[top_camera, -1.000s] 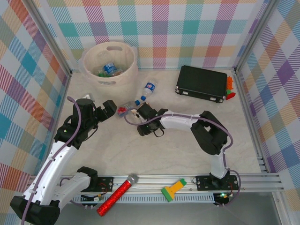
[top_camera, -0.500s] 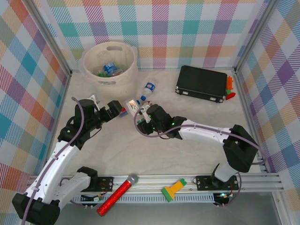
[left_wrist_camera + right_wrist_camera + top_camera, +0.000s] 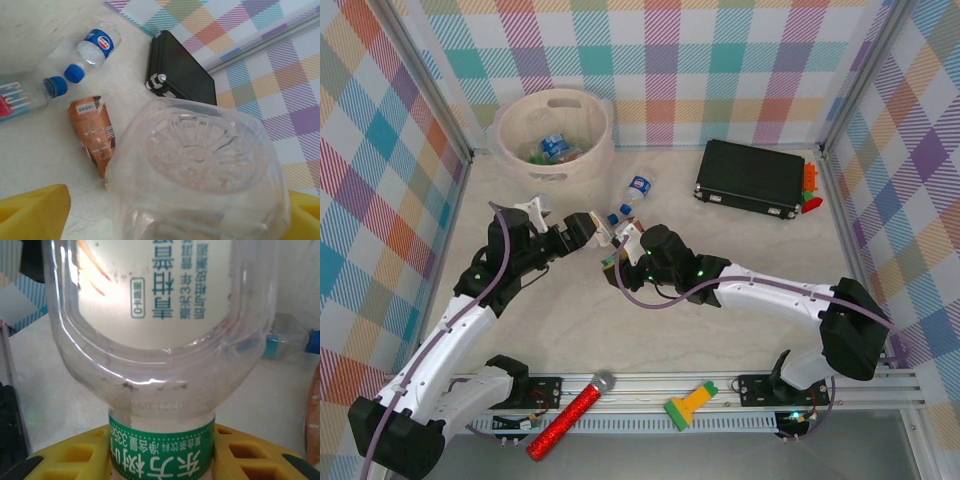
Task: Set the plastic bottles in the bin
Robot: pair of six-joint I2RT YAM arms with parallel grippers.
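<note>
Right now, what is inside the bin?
The bin holds several bottles, blue-labelled and green ones among them. Its near wall and the top bottles hide whatever lies deeper.

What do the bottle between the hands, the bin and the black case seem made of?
Bottle: clear glossy thin plastic, see-through at its ribbed base. Bin: pale cream plastic, dull finish, moulded handle slots. Case: black, matte, silvery clasps; hard plastic or covered board, cannot tell.

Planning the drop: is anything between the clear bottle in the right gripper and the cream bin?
Yes. A blue-capped bottle lies on the tabletop between the clear plastic bottle with green neck label and the round cream plastic bin; the left gripper, open, brackets the held bottle's base.
</note>
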